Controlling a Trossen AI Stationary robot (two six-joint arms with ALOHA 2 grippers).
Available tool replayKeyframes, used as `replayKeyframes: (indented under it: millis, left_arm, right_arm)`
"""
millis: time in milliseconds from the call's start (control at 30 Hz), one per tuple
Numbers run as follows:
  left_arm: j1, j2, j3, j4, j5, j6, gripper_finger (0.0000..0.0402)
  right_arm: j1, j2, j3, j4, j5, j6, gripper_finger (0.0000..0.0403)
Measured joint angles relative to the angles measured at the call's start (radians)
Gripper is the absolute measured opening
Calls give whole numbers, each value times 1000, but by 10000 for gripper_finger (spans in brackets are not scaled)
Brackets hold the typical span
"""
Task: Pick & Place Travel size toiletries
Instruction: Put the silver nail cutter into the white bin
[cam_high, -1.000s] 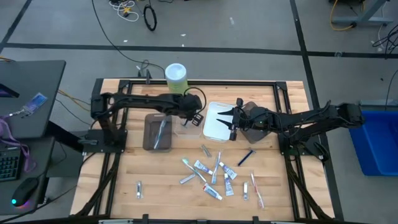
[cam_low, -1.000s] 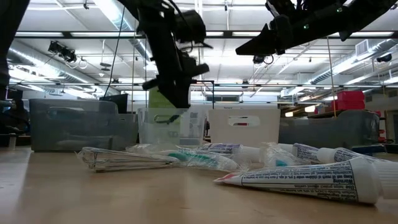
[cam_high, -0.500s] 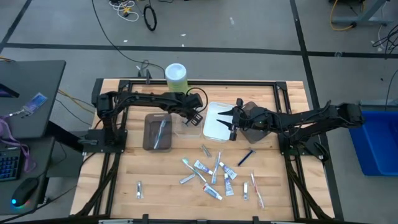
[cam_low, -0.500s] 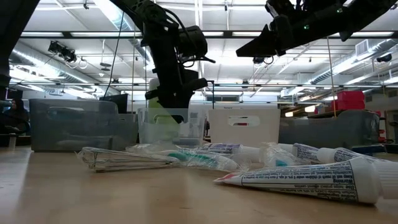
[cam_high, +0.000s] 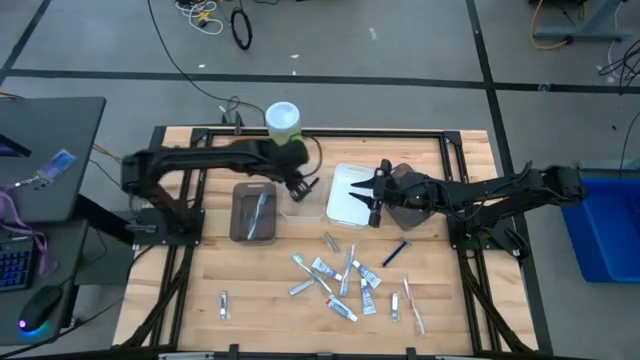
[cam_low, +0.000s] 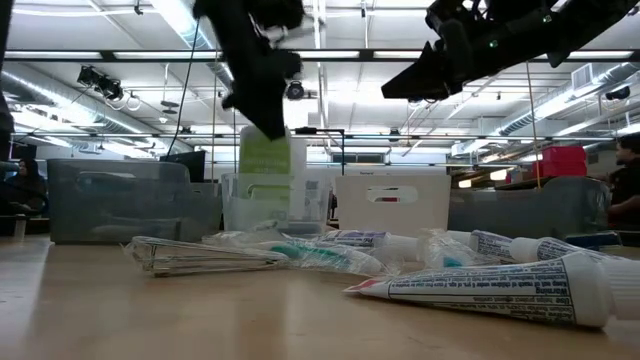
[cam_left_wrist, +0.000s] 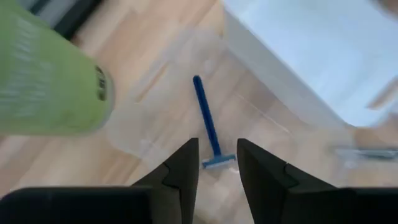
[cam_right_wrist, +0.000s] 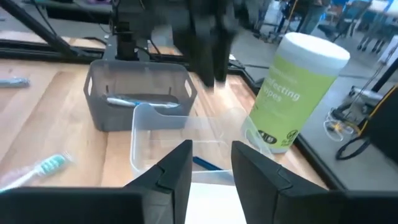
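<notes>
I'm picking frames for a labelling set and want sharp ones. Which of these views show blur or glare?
High view: the left arm is smeared, the rest crisp. Left wrist view: the green bottle and white tray are blurred, the blue razor less so. Low view: ceiling lights glare behind the arms; the nearest toothpaste tube is sharp. Right wrist view: the other arm is blurred.
</notes>
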Motion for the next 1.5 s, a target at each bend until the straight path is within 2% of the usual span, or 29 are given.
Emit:
replayKeyframes:
  millis: [167,300,400,600,733,867,967,1167,1267,1500]
  left_arm:
    - [-26,-175,0,-110,-61,133,116]
    - [-69,-295,-46,-76,-91,229,116]
    - [-102,-379,-137,22,-91,226,116]
    - [-169,-506,-417,381,-54,207,116]
    - [-202,-522,-566,649,17,204,116]
    - [-215,-516,-630,787,63,204,115]
    - [-217,-515,-654,829,62,205,115]
    - [-217,-516,-657,865,58,226,115]
    - [-225,-516,-657,874,66,213,115]
    - [-252,-516,-657,889,66,231,115]
  right_arm:
    - [3,0,0,-20,-15,73,122]
    - [14,0,0,-41,-164,85,134]
    - [54,0,0,-39,-206,144,148]
    - [157,0,0,-26,-122,223,187]
    - [239,12,0,-6,-61,327,210]
    - [320,72,24,12,30,396,218]
    - [362,158,122,-66,66,412,215]
    - [378,375,382,-434,92,460,207]
    - [369,467,446,-477,92,518,206]
    - [350,610,467,-510,140,645,215]
